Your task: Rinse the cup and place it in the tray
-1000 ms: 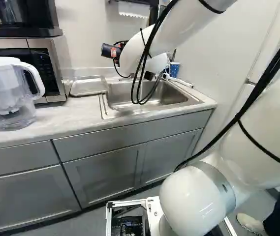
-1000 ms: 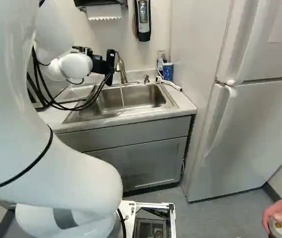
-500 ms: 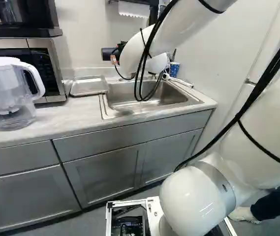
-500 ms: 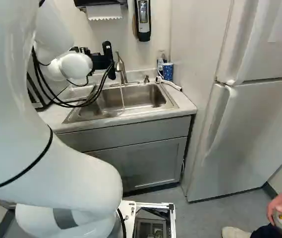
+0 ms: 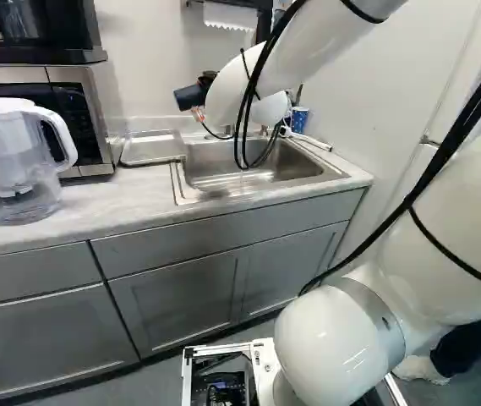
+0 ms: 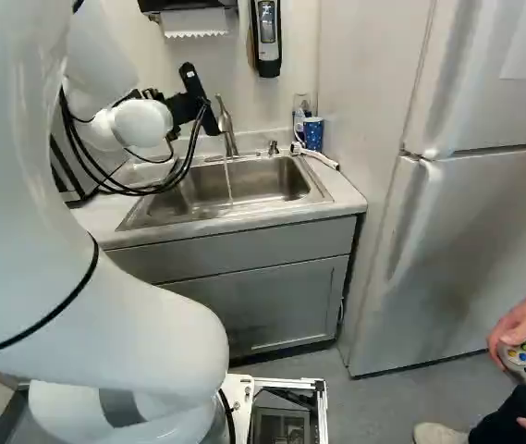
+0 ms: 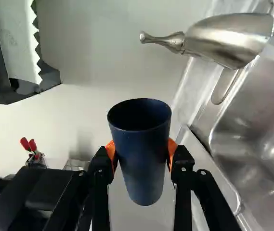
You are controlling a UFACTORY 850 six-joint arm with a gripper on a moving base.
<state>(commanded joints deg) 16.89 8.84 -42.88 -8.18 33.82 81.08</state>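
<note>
Cup (image 7: 144, 173), squeezed between the jaws' orange pads (image 7: 172, 150) and tilted to one side of the tap (image 7: 228, 38), could slip loose if its tapered wall is wet, or dribble leftover water onto the bench (image 5: 96, 207) if the wrist (image 6: 140, 124) rolls carelessly before reaching the tray (image 5: 149, 149) beside the sink (image 6: 267, 180).

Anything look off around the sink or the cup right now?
The faucet is running, its stream falling straight into the sink, while the cup is gripped away from it. I see no spill or damage.
</note>
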